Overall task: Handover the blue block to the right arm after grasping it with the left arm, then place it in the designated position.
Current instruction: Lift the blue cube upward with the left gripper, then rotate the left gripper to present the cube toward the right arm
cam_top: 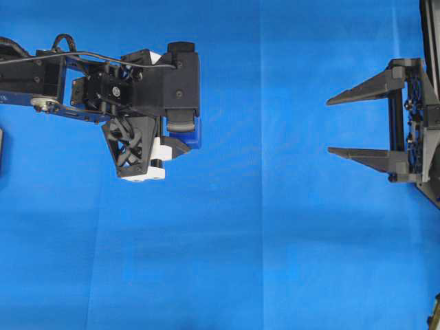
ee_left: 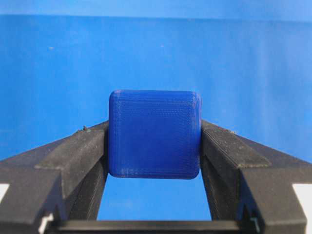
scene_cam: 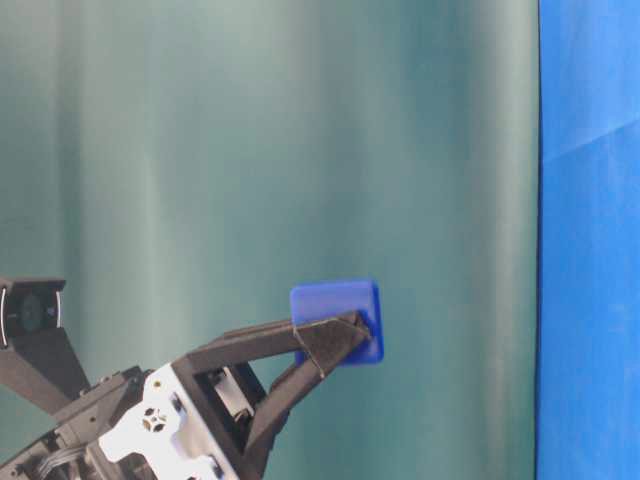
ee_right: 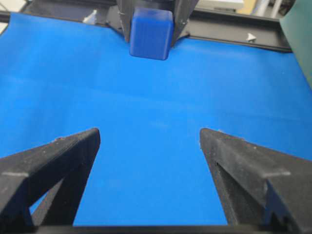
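**One blue block, two hands**

One blue block (ee_left: 154, 133) is sitting up in the air, pinched between the two fingers of the left hand (ee_left: 154, 161). It is a cube (so no side is longer), and one flat face is looking at the right hand (ee_right: 150, 141). That hand is spread wide and holding nothing, well apart from the block above the blue cloth (cam_top: 275, 261).
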`<state>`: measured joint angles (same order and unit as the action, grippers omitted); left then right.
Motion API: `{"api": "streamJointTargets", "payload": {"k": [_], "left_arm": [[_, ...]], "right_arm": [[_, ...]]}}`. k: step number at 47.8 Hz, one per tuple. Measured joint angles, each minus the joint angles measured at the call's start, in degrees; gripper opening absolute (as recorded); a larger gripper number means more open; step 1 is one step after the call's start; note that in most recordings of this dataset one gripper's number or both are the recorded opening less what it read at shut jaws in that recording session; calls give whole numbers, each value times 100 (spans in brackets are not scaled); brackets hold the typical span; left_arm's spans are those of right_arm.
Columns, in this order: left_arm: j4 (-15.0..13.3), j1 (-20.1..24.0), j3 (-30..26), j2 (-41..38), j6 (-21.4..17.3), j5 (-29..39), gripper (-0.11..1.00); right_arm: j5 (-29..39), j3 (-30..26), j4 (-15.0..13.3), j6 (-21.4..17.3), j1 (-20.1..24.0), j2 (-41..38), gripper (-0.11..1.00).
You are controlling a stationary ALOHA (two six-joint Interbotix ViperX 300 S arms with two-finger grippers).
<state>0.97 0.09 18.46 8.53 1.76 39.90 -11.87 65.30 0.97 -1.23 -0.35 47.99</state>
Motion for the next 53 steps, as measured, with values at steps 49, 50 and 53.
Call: {"api": "streamJointTargets", "payload": {"k": [49, 50, 53], "left_arm": [[-9, -105, 2637, 1125, -9, -5493, 49], [0, -105, 2646, 1134, -9, -5520, 49], [-9, -105, 2654, 1134, -18, -5599, 49]], "right_arm": [[-26, 0, 0, -9, 0, -26, 96], [-26, 0, 0, -9, 0, -35, 96], [-26, 0, 0, -9, 0, -26, 96]]}}
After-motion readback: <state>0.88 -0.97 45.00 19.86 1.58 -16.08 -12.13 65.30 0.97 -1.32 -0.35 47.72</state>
